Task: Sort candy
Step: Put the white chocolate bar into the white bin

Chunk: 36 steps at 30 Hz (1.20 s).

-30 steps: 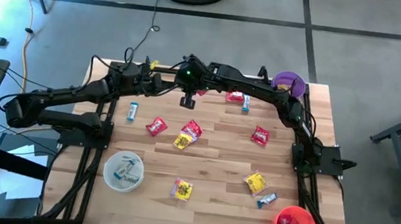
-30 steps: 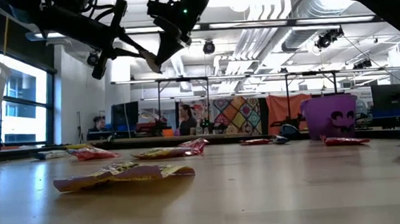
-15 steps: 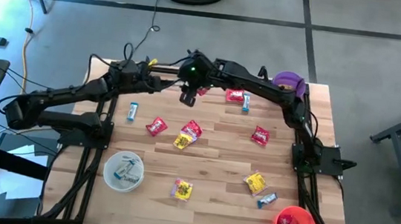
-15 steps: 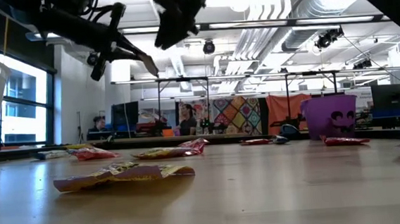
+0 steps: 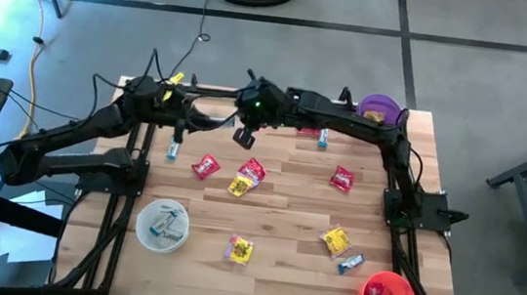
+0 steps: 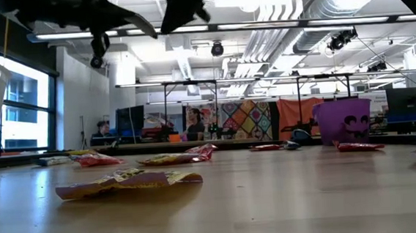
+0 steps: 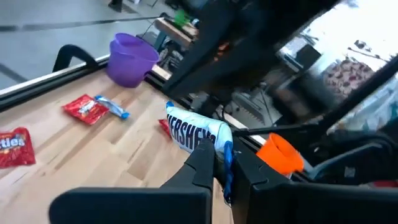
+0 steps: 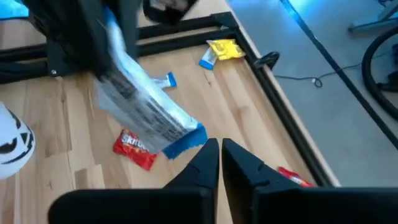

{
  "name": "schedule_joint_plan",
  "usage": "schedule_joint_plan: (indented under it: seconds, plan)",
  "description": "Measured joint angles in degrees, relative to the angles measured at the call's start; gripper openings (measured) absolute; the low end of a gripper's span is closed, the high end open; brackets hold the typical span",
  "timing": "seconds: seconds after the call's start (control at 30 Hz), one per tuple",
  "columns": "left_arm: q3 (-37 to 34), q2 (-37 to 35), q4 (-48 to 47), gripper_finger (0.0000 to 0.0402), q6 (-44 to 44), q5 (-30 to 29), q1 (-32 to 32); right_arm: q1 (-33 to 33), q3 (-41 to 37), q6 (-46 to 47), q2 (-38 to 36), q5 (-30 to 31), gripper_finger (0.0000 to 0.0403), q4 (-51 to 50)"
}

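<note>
Your left gripper (image 7: pixel 217 163) pinches a white-blue candy bar (image 7: pixel 198 129) above the table's far edge; the right gripper (image 8: pixel 220 155) is closed, apparently empty. Thin grip: the bar may slip free.

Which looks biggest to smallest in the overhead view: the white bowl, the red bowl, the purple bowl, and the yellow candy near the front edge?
1. white bowl and red bowl: too alike to rank.
2. purple bowl, partly hidden by the right arm, so unsure.
3. yellow candy, clearly smallest.
</note>
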Motion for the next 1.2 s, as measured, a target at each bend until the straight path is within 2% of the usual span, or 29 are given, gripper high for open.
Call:
schedule_joint_plan:
  seconds: [0.1, 0.23, 0.4, 0.63, 0.83, 1.0, 1.2]
  plan:
    - [0.0, -2.9, -2.7, 0.0003, 2.5, -0.2, -1.0, 0.9, -6.6, 0.2, 0.0, -0.2, 0.0008, 5.7]
    - [0.0, -6.4, -11.1, 0.0003, 7.1, -2.4, -3.3, 2.5, -15.7, 2.6, -1.6, -4.3, 0.0005, 18.5]
    - [0.0, -11.1, -23.8, 0.0003, 7.9, -8.1, -11.4, 4.5, -28.5, 6.0, -7.7, -5.5, 0.0002, 30.2]
    - [3.3, -13.7, -35.0, 0.0002, -3.0, -16.4, -29.5, 6.8, -46.5, 10.4, -21.1, -3.5, 0.0001, 34.6]
    - [6.9, -9.3, -42.8, 0.0002, -12.5, -24.3, -45.0, 8.7, -57.7, 13.9, -31.7, 0.7, 0.0, 35.4]
    - [7.0, -3.4, -49.6, 0.0002, -22.0, -24.6, -54.8, 9.9, -63.6, 15.4, -38.8, 3.4, 0.0, 35.1]
    - [7.0, 0.3, -48.2, 0.0002, -30.8, -24.8, -62.2, 10.6, -67.3, 15.3, -44.4, 5.8, 0.0, 34.9]
